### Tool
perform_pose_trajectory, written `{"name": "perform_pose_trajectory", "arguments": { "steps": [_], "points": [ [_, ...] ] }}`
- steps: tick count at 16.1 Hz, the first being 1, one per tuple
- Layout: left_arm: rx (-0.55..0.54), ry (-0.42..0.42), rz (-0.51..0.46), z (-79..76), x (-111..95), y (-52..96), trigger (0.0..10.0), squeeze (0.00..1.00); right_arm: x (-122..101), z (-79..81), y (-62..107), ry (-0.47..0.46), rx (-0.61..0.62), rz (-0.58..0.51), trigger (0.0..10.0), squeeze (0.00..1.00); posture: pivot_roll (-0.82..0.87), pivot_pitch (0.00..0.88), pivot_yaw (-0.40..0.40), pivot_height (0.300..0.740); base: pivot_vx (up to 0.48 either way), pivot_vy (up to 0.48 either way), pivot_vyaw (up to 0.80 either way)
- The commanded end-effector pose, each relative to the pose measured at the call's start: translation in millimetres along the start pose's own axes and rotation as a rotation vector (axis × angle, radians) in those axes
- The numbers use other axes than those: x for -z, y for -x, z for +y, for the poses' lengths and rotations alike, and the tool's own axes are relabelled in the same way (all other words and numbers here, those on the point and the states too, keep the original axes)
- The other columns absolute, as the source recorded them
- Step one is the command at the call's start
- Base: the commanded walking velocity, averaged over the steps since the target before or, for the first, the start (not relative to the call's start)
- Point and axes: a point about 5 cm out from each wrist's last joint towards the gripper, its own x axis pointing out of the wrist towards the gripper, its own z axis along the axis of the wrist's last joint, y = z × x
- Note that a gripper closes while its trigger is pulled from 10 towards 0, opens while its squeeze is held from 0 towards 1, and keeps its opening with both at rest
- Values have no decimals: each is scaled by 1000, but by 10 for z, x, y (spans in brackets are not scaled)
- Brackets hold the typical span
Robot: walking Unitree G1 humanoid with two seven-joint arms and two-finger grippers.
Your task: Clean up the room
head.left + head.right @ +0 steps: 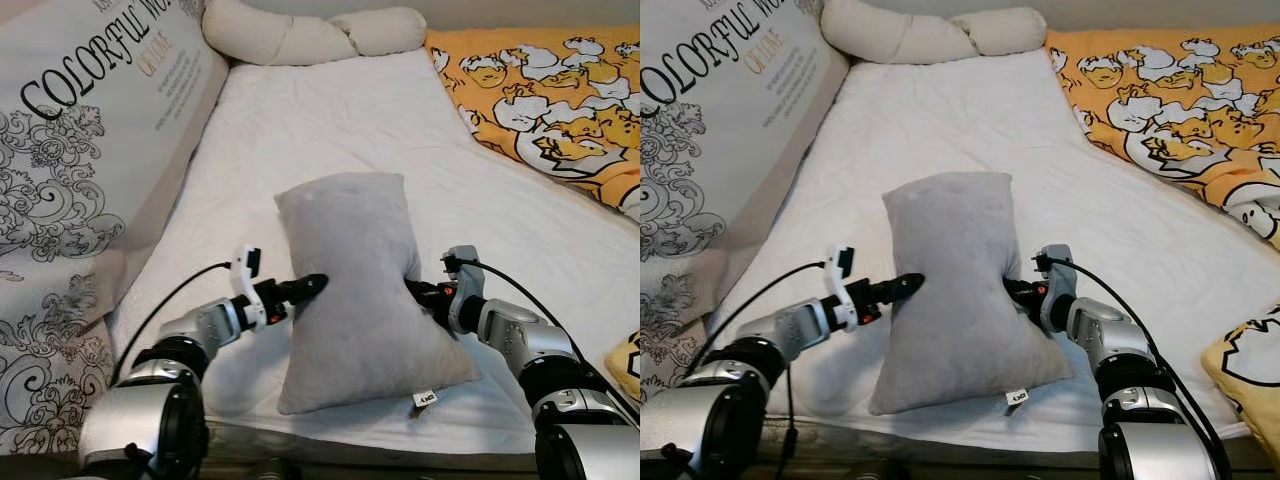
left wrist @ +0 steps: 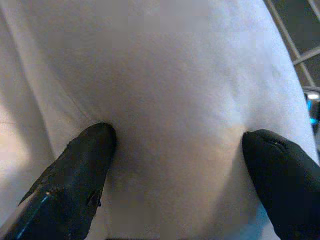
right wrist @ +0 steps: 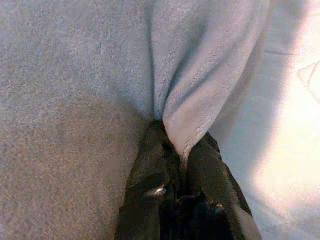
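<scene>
Grey pillow [image 1: 350,300]: stood nearly upright on the white mattress [image 1: 330,120] close to its near edge, pinched in at the waist between the two grippers, with a small white tag [image 1: 424,399] at its lower right corner.
Left gripper [image 1: 318,283]: pressed into the pillow's left side at mid-height; in the left wrist view its two black fingers [image 2: 75,180] stood spread wide apart, both tips dented into the soft fabric, clasping no fold.
Right gripper [image 3: 172,150]: sat at the pillow's right side, level with the left one; in the right wrist view its fingers were pinched together on a fold of the grey fabric.
Silver arms: both reached forward from the bottom corners of the head views, a black cable looping along each.
White mattress: ran away from the camera, bare around the pillow.
Cream bolster [image 1: 310,35]: lay across the far end of the mattress.
Orange duck-print blanket [image 1: 550,95]: was spread over the right far corner, well apart from the pillow.
Printed cushion [image 1: 85,130]: leaned along the left side, grey scrollwork and black lettering on a pale ground.
</scene>
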Motion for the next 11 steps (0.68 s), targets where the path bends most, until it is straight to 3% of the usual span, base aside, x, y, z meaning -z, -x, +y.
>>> {"name": "perform_pose_trajectory", "arguments": {
  "steps": [1, 4, 5, 6, 7, 8, 11],
  "points": [
    [95, 9, 29, -124, -16, -92, 10000, 1000, 80, 15, -1, -23, -18, 17, 0, 0, -71, 0, 128, 740, 0, 0, 0],
    [192, -1, 67, -262, 16, -202, 10000, 1000, 61, 22, 2, -36, -25, 5, 0, 0, -76, 0, 132, 740, 0, 0, 0],
    [210, 5, 54, -315, -1, -253, 6431, 1000, 37, 32, -4, -38, -30, -2, 0, 0, -80, 0, 134, 740, 0, 0, 0],
    [223, 12, 44, -352, -19, -286, 0, 463, 22, 38, -9, -38, -32, -6, 0, 0, -80, 0, 134, 740, 0, 0, 0],
    [234, 11, 46, -370, -22, -298, 0, 463, 17, 41, -13, -38, -33, -8, 0, 0, -80, 0, 133, 740, 0, 0, 0],
    [246, 8, 61, -390, -13, -311, 0, 0, 12, 53, -22, -38, -36, -11, 0, 0, -81, 0, 135, 740, 0, 0, 0],
    [236, -3, 77, -382, 1, -307, 0, 0, -16, 71, -32, -39, -40, -22, 0, 0, -79, 0, 134, 740, 0, 0, 0]
  ]
}}
